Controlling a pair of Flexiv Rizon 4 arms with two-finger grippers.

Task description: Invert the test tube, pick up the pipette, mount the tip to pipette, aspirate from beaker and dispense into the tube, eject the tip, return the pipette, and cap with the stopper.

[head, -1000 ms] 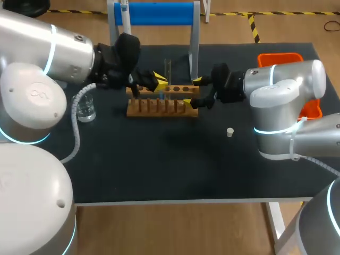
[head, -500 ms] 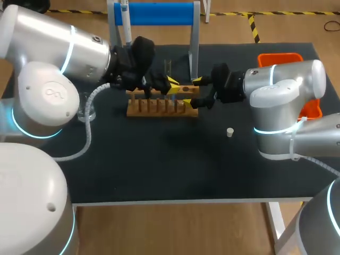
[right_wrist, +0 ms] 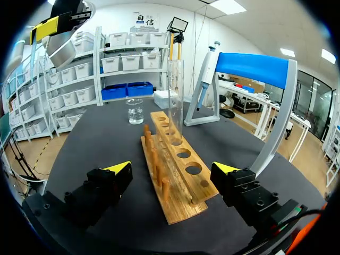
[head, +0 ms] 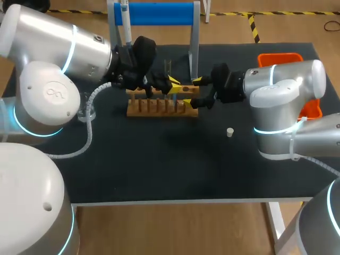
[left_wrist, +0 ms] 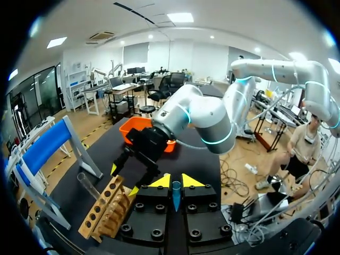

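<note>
My left gripper (head: pixel 171 85) hangs over the wooden rack (head: pixel 159 109), shut on a small blue pipette tip (left_wrist: pixel 176 194) that points down between its yellow fingertips. A clear test tube (head: pixel 168 69) stands upright in the rack (right_wrist: pixel 178 175); the right wrist view shows the tube (right_wrist: pixel 176 101) ahead of the fingers. My right gripper (head: pixel 192 91) is open and straddles the rack's right end without touching it. The pipette (head: pixel 125 18) hangs on the blue stand (head: pixel 159 13) behind. The beaker (head: pixel 86 112) sits left, partly behind my arm's cable. A white stopper (head: pixel 230 132) lies right of centre.
An orange tray (head: pixel 281 57) stands at the back right, partly behind my right arm. The stand's metal legs (head: pixel 194 50) rise just behind the rack. The front half of the black table (head: pixel 175 170) is bare.
My left arm has swung to the right, carrying the blue tip a short way along the rack. The right arm has not moved.
</note>
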